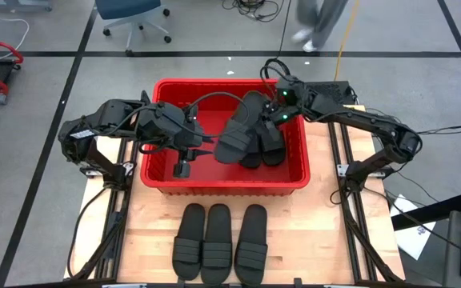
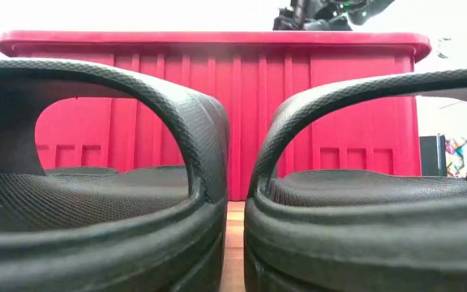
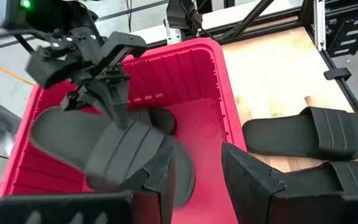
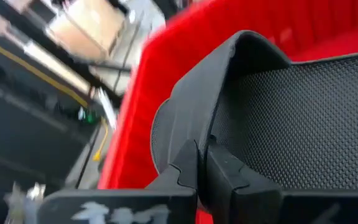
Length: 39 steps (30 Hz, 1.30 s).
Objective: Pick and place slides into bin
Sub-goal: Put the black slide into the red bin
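Placing step: one slide (image 1: 236,132) is pinched by the right gripper (image 1: 272,112) over the bin (image 1: 166,182), two slides lie inside, three rest before it; left gripper (image 1: 184,156) is held spread inside; release is called for next.

A light wooden table (image 1: 326,240) carries everything. The red bin (image 1: 294,178) sits directly on its far half, spanning most of the width between the side rails. Three black slides (image 1: 219,242) lie side by side on the bare near half, just in front of the bin.
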### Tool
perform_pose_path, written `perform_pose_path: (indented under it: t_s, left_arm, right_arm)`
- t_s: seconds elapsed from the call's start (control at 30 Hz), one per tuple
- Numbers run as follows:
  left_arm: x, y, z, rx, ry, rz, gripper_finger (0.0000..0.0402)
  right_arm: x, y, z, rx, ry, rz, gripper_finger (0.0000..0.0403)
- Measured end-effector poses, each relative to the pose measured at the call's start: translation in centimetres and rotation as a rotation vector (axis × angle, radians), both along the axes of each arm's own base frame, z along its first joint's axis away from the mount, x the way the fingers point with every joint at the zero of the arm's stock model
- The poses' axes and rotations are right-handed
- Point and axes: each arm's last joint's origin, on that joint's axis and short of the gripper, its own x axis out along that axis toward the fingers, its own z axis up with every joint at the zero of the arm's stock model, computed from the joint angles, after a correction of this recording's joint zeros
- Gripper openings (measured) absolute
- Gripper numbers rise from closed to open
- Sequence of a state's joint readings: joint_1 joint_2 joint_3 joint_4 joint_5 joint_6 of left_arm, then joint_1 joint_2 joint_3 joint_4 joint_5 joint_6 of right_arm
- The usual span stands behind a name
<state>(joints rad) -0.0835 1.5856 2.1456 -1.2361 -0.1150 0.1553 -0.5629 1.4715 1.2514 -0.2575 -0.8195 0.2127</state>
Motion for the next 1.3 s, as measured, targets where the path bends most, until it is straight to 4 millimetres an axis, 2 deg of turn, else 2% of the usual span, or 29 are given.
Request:
perform_pose_path:
  t_s: [0.23, 0.33, 0.5, 0.73, 1.0, 1.3]
  left_arm:
    - [-0.1, 0.0, -0.1, 0.022, 0.02, -0.016, 0.0124]
    - [-0.1, 0.0, -0.1, 0.022, 0.02, -0.016, 0.0124]
    - [-0.1, 0.0, -0.1, 0.021, 0.02, -0.016, 0.0124]
    - [-0.1, 0.0, -0.1, 0.019, 0.02, -0.015, 0.0124]
    - [-0.1, 0.0, -0.1, 0.016, 0.02, -0.013, 0.0124]
    - [-0.1, 0.0, -0.1, 0.016, 0.019, -0.013, 0.0124]
  right_arm:
    - [-3.3, -0.6, -1.3, -0.088, 0.127, 0.103, 0.0]
    - [-4.3, -0.9, -1.9, -0.095, 0.192, 0.102, 0.0]
    - [-5.6, -1.2, -2.8, -0.205, 0.341, 0.085, 0.0]
    - [-6.2, -1.1, -3.6, -0.364, 0.473, 0.135, 0.0]
    - [-6.6, -0.8, -3.9, -0.455, 0.467, 0.267, 0.0]
    - [-6.7, -1.0, -4.0, -0.498, 0.5, 0.265, 0.0001]
